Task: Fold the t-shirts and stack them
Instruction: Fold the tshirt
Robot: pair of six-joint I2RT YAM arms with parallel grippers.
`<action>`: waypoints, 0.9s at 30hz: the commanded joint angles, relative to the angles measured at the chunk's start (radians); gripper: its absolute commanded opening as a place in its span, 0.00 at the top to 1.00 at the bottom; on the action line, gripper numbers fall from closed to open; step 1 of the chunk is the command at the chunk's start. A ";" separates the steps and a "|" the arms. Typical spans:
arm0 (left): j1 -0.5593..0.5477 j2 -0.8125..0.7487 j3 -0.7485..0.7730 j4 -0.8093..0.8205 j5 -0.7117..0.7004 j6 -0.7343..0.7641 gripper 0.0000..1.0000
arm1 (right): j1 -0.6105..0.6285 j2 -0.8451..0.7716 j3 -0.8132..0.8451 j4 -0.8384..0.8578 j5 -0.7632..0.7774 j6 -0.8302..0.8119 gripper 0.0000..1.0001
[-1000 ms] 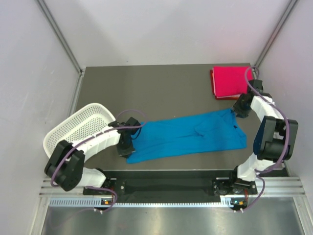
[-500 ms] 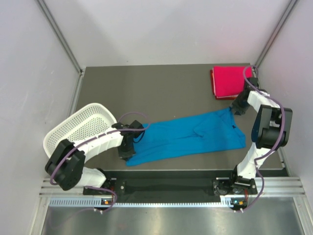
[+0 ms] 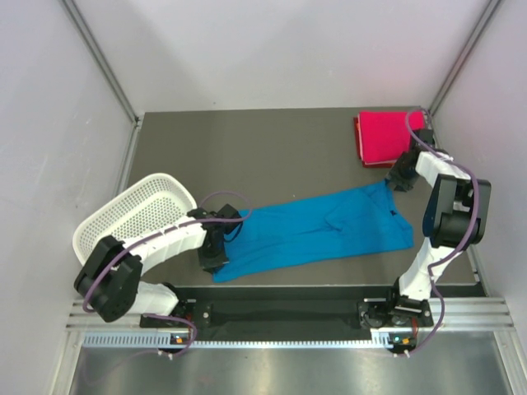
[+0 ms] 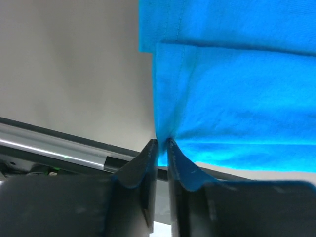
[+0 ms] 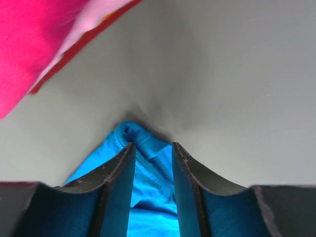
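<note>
Blue t-shirt [image 3: 321, 230] spread long across the near table [image 3: 263, 148], folded lengthwise; pink-red t-shirt [image 3: 387, 136] folded at the far-right corner.
Top: an arm at each end; left wrist: left gripper [image 4: 161, 143] near-closed, thin pinch on the hem, which could slip on lift; right wrist: right gripper [image 5: 150, 145] part-closed round a bunched corner; uneven pull may skew the fold.

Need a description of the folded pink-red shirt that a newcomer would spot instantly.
Start at the dark table and go to its far right corner. There lies the pink-red t-shirt, folded into a compact rectangle. The blue t-shirt sprawls long and flat across the near half.
</note>
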 commanded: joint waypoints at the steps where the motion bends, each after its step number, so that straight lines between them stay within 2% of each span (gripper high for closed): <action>1: -0.005 -0.009 0.049 -0.048 -0.011 -0.001 0.78 | 0.007 -0.059 0.059 0.010 -0.095 -0.085 0.62; 4: -0.005 0.000 0.120 -0.089 -0.019 0.011 0.73 | 0.007 -0.073 0.075 0.010 -0.160 -0.107 0.60; 9: -0.004 0.014 0.240 -0.142 -0.037 0.045 0.69 | 0.007 -0.048 0.119 -0.037 -0.123 -0.112 0.60; 12: -0.004 0.046 0.347 -0.092 -0.074 0.103 0.68 | 0.011 -0.035 0.113 -0.011 -0.139 -0.124 0.59; 15: -0.001 0.130 0.459 -0.013 -0.054 0.182 0.69 | 0.012 0.014 0.125 -0.023 -0.149 -0.139 0.61; 20: 0.013 0.333 0.594 0.048 -0.011 0.263 0.69 | 0.012 0.018 0.093 -0.003 -0.119 -0.170 0.72; 26: 0.082 0.543 0.626 0.119 0.038 0.297 0.69 | 0.012 0.051 0.089 0.010 -0.122 -0.181 0.73; 27: 0.090 0.566 0.632 0.114 0.035 0.301 0.70 | 0.012 0.070 0.092 0.010 -0.116 -0.184 0.76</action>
